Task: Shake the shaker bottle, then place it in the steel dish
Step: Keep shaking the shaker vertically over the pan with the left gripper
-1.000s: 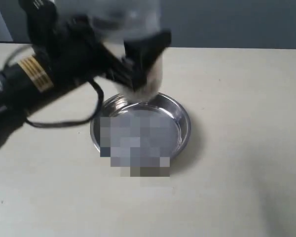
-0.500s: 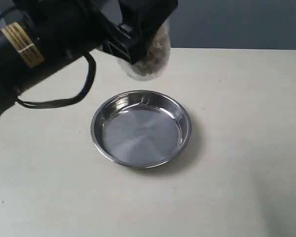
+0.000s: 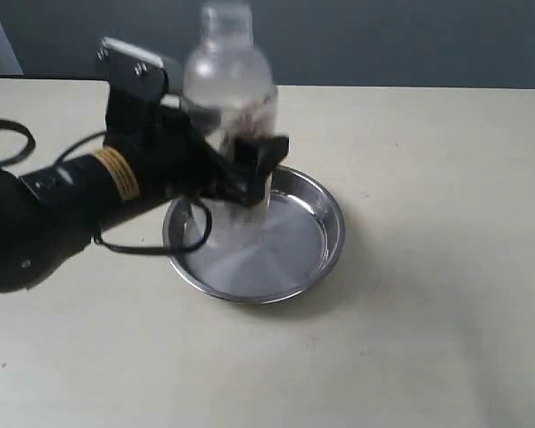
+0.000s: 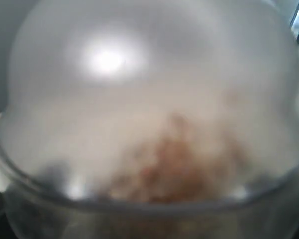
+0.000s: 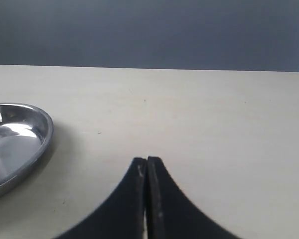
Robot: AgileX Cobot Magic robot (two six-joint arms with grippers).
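Observation:
The shaker bottle point(image 3: 229, 85) stands upright over the far left part of the steel dish point(image 3: 316, 259), its cap at the top and brown granules inside. My left gripper point(image 3: 241, 174) is shut on the bottle's lower body; the base hangs well above the dish. In the left wrist view the frosted dome of the shaker bottle point(image 4: 149, 109) fills the picture and hides the jaws. My right gripper point(image 5: 147, 162) is shut with nothing in it, well above the table to the right of the steel dish point(image 5: 20, 134).
The beige table point(image 3: 428, 312) runs around the dish on all sides. A dark wall stands behind its far edge. The left arm's black cable point(image 3: 143, 245) loops down beside the dish's left rim.
The left arm has swung down from above the dish's far side, turning the bottle from tilted to upright and lowering it, still well above the dish. The right gripper has not visibly moved.

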